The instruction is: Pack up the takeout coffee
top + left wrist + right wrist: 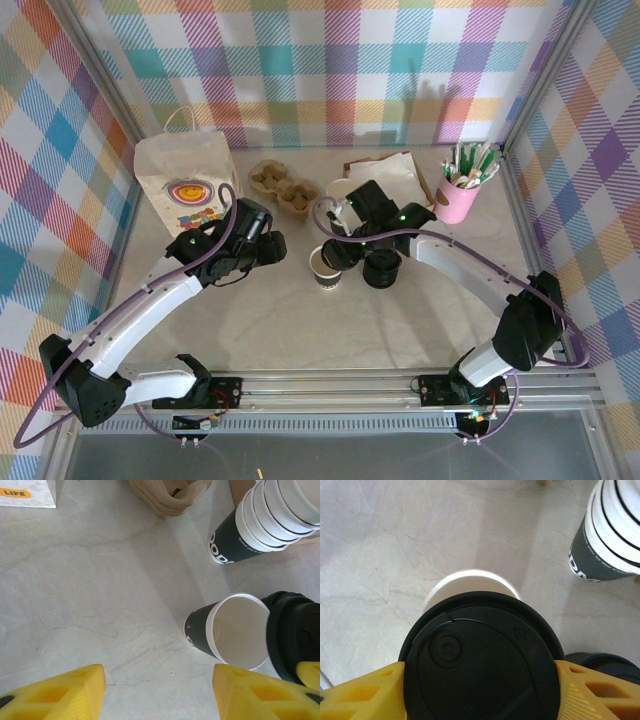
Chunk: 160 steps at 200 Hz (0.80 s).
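Observation:
The takeout coffee's cup (324, 268) stands alone in mid-table, dark with a cream rim, its mouth uncovered (240, 630). My right gripper (342, 254) is shut on a round black lid (480, 660), one yellow finger on each side of its rim. The lid hangs just above the cup, whose cream rim (470, 580) peeks out beyond the lid's far edge. My left gripper (275, 248) hovers to the left of the cup, open, with bare table between its yellow fingers (65, 692).
A stack of black lids (382, 270) sits right of the cup and a stack of lidless cups (265, 520) behind it. A paper bag (185, 180) stands at back left, with a pulp cup carrier (283, 185), white napkins (392, 172) and a pink straw holder (458, 198) along the back.

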Tool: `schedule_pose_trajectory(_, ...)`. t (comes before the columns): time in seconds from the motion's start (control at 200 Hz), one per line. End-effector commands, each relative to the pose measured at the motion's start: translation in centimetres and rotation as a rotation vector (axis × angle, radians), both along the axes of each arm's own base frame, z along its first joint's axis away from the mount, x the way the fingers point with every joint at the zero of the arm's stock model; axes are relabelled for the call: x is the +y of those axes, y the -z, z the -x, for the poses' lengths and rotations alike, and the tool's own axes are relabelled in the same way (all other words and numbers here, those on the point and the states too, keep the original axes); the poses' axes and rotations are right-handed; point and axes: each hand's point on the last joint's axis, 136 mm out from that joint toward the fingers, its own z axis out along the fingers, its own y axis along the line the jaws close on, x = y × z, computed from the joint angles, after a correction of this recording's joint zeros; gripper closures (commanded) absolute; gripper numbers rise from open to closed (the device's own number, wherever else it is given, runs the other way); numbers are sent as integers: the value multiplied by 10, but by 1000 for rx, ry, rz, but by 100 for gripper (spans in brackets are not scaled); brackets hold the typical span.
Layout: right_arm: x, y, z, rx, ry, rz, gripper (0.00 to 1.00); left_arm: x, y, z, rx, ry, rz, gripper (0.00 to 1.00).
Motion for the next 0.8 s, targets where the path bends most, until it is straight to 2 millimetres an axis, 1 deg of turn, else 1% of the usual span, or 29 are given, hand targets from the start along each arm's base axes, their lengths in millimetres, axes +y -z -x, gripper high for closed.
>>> schedule_pose_trajectory(0.0, 16, -10, -8, -50, -44, -21, 41, 8, 2, 3, 9, -24, 0, 41)
schedule_pose_trajectory(0.24, 27, 0, -8, -62, -85, 10, 40, 9, 3, 2, 9, -27, 2, 41)
schedule_pose_trajectory(0.4, 29, 7, -9, -57, -94, 28, 39, 10, 5, 3, 12, -30, 3, 41)
schedule_pose_trajectory(0.795, 35, 15, -11, -60, -114, 34, 39, 12, 6, 2, 14, -36, 2, 41)
